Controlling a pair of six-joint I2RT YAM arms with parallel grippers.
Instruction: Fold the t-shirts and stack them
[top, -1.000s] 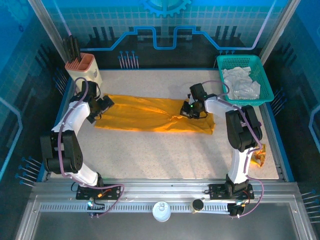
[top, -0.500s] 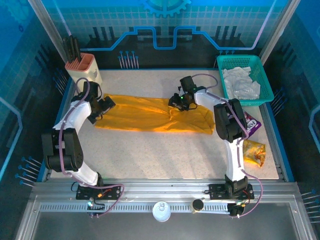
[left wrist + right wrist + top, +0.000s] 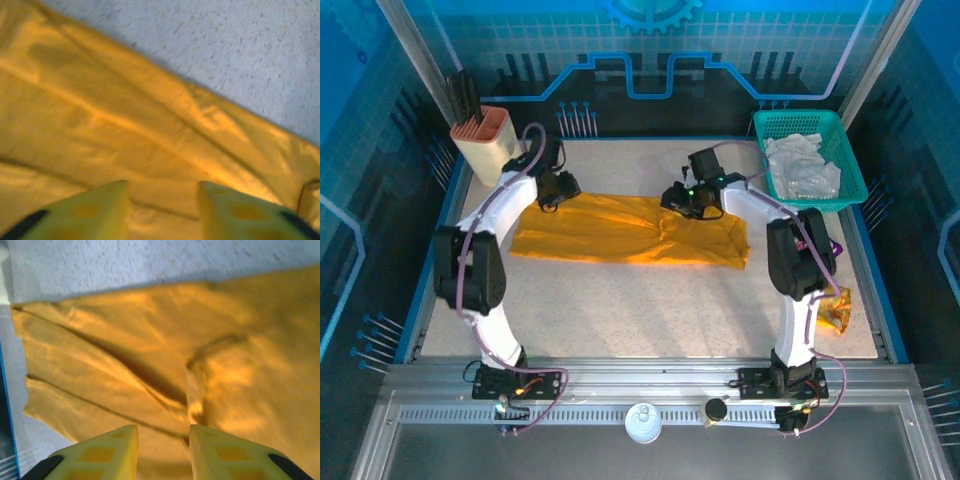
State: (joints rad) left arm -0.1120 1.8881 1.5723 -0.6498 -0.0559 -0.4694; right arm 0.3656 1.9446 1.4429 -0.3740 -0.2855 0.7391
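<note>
The mustard-orange t-shirt (image 3: 620,232) lay stretched out as a long, wrinkled band on the speckled table (image 3: 620,310). The left gripper (image 3: 563,188) hung over the shirt's far left corner. Its yellow fingers (image 3: 107,205) were parted, with cloth showing through the gap and none seen pinched. The right gripper (image 3: 682,198) stood at the shirt's far edge, right of its middle, its fingers likewise spread above a raised crease (image 3: 192,385). Beyond the shirt's right end, the pale white-grey t-shirt (image 3: 802,165) sat crumpled in a teal basket (image 3: 798,117).

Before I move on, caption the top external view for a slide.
Left gripper and right gripper poised at the far edge of a mustard-orange t-shirt spread on the table.
</note>
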